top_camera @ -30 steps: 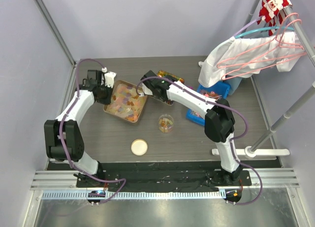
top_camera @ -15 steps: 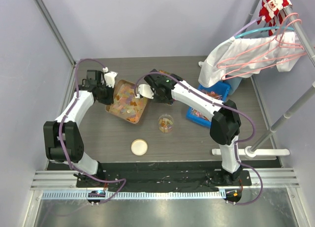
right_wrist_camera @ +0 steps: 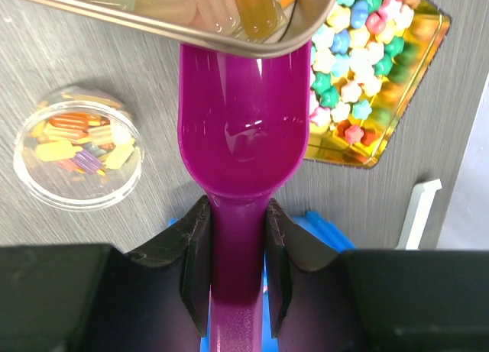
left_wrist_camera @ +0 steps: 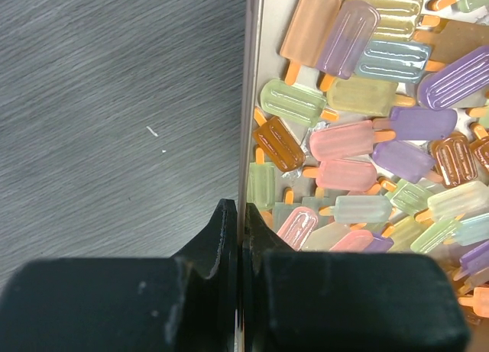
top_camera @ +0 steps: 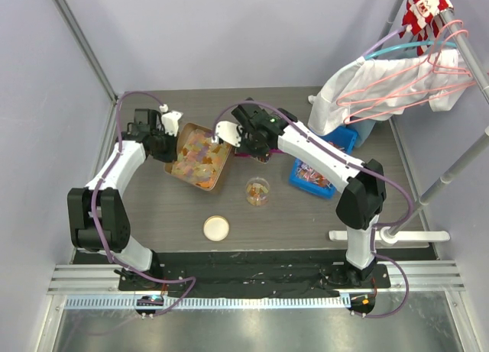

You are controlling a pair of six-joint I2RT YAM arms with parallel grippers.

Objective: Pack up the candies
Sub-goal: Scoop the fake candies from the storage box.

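I had the left tool [left_wrist_camera: 241, 214] pressed together on the thin metal rim of the tray [left_wrist_camera: 252, 100], 1 finger outside the wall and 1 inside; that pinch was my only hold on it. The candies [left_wrist_camera: 359, 130] — flat lolly-shaped pieces in orange, pink, green and purple — lay heaped in the tray just ahead and to the right of those fingers.

The right tool [right_wrist_camera: 235, 218] clamped the handle of the magenta scoop [right_wrist_camera: 244, 130], its fingers held apart only by the handle's width. The scoop's bowl, straight ahead of that tool, was bare. The tray's corner stood over the bowl's far end, with a few candies crowding against the lip. The clear jar [right_wrist_camera: 76, 146] sat on the surface to the left of the right tool, already holding some pieces. A gold tray [right_wrist_camera: 409, 58] of star sweets lay ahead to the right.

I judged the step to be tipping candies out of the corner into the scoop. To do it well I meant to raise the left tool's side slowly, so that pieces slid out in a trickle rather than a rush. I also wanted the bowl level and tucked well under the lip. The rim was thin and the load heavy — a quick twist could make it slip in the pinch. A small scoopful seemed wiser, since the jar's mouth looked little wider than the bowl.
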